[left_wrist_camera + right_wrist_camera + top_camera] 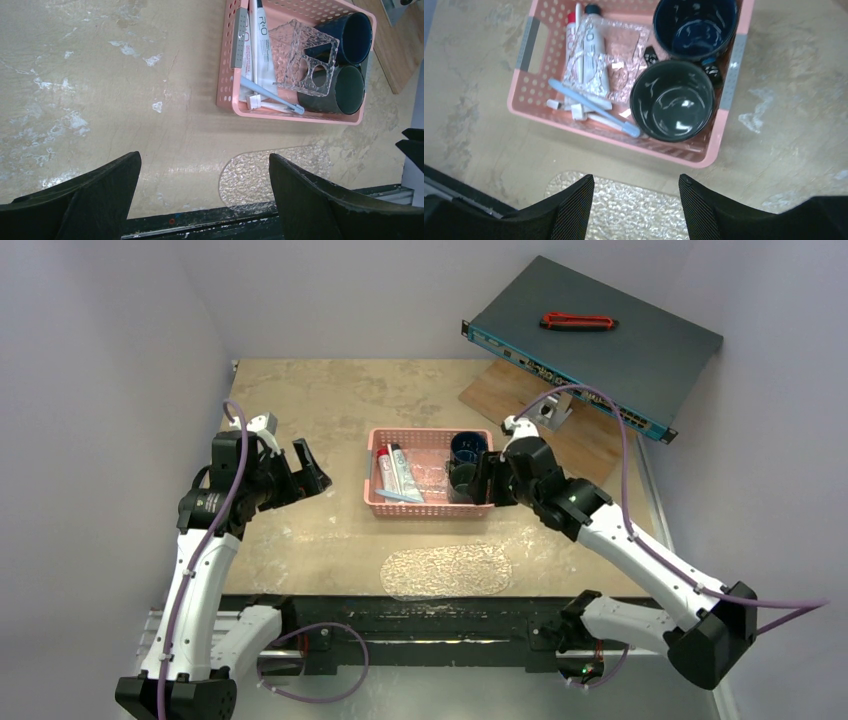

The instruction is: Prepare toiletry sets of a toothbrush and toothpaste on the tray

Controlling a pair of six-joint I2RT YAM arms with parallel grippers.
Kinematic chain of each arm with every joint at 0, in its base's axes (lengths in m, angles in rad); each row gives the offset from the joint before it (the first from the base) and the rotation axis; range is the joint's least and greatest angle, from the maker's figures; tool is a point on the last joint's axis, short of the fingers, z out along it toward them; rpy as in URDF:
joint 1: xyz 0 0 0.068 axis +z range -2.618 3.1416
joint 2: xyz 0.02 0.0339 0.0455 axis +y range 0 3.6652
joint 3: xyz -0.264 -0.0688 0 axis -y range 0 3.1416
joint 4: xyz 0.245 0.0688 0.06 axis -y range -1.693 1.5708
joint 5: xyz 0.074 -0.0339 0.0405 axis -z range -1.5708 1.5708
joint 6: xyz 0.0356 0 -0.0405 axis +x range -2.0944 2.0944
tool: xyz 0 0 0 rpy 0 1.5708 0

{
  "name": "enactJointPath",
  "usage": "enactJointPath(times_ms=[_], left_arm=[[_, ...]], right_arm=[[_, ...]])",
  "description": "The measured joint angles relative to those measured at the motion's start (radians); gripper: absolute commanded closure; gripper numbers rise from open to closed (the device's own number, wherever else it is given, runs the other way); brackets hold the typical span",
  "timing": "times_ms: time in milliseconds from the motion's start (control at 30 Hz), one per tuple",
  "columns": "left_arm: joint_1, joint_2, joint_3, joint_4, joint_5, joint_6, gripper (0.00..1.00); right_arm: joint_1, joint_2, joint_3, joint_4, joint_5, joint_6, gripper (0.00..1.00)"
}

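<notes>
Tan tabletop (330,400), mottled with whitish scuffs, pale walls (100,340) around; a dark rack unit (600,350) with a red tool (578,321) on top sits at the far right corner over a wood board (510,390). The tray (447,571), clear, pebbled and oblong, lies flat at the near edge. The light blue toothbrush (594,107) lies slantwise by a white toothbrush (265,104) across two white toothpaste tubes (262,40), one red-capped, one reading "R&O", inside the pink basket (420,509) mid-table with a clear holder (305,57) and two dark mugs (672,107). The left gripper (204,156) is spread wide and empty, left of the basket; the right gripper (635,177) is parted and empty, at the basket's mug end.
</notes>
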Motion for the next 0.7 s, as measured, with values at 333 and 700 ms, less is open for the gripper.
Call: enactJointPath(times_ms=[333, 700], left_arm=[[0.0, 0.0, 0.0, 0.0, 0.0, 0.0, 0.01], [-0.007, 0.0, 0.0, 0.0, -0.001, 0.0, 0.01]], right_arm=[[0.124, -0.05, -0.165, 0.101, -0.134, 0.111, 0.33], [0.328, 0.129, -0.183, 0.239, -0.154, 0.196, 0.31]])
